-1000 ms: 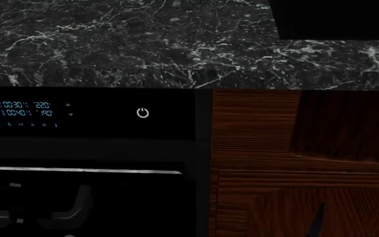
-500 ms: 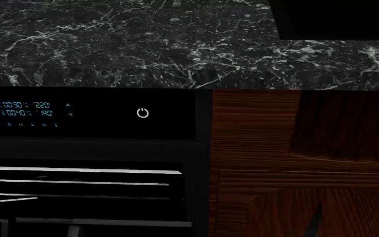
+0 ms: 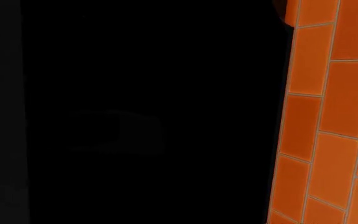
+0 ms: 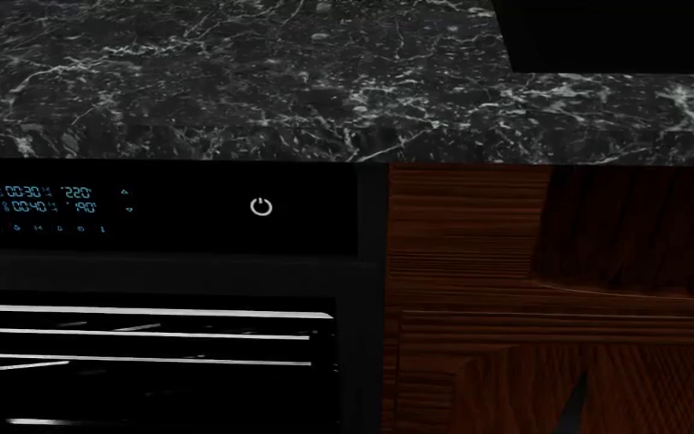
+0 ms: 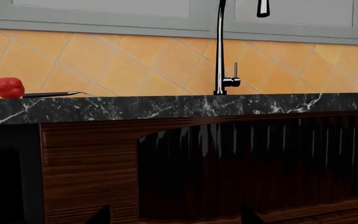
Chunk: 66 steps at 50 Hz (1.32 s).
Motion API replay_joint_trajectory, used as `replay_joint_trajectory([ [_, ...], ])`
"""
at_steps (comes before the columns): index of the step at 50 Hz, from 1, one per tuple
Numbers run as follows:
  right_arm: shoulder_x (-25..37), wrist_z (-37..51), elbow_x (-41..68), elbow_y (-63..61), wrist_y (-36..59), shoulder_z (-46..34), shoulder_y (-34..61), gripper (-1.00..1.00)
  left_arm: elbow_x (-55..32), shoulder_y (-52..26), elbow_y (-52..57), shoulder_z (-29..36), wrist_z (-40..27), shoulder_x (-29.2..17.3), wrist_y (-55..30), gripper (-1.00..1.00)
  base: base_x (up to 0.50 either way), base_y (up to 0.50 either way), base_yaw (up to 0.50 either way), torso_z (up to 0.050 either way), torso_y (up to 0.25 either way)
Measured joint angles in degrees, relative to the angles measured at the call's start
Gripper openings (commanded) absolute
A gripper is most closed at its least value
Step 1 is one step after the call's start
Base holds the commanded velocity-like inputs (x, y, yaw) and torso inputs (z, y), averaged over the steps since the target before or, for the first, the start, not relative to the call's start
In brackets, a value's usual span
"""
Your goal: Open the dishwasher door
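Dishwasher door: it fills the head view from 9 o'clock down to 7 o'clock, a glossy black front set under the countertop edge; the left wrist view shows mostly a flat black surface that cannot be identified with certainty.
Cyan readouts: they glow at 9 o'clock on the control band above the door, in two rows of digits with small icons beside them.
Power symbol: a white ring with a stroke, near the centre of the head view, well to the right of the readouts on the same band.
Bright lines: several thin horizontal light streaks cross the black area below the control band, at 7 o'clock; whether they are rack wires or reflections cannot be told.
Countertop: black stone with white veins, spanning 10 to 2 o'clock above the door.
Sink basin: a black rectangle at 1 o'clock, set into the countertop.
Cabinet panel: reddish-brown wood grain from 3 to 5 o'clock, just beside the door's right edge.
Orange tiles: a tiled strip along one side of the left wrist view.
Red round object: it rests on the counter in the right wrist view, well apart from the faucet.
Left gripper: no part of it shows; jaw state cannot be told.
Right gripper: only two dark tips at the edge of its wrist view; jaw state cannot be told.
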Motion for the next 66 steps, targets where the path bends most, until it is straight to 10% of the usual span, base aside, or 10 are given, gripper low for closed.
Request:
replay_joint_trajectory([
  [66, 0.77, 0.59, 0.4, -0.49, 1.08, -1.02, 1.53, 1.0, -6.55, 25.37, 8.15, -3.09, -9.4, -6.24, -0.98, -1.0, -0.01, 0.01, 0.01, 0.006, 0.005],
])
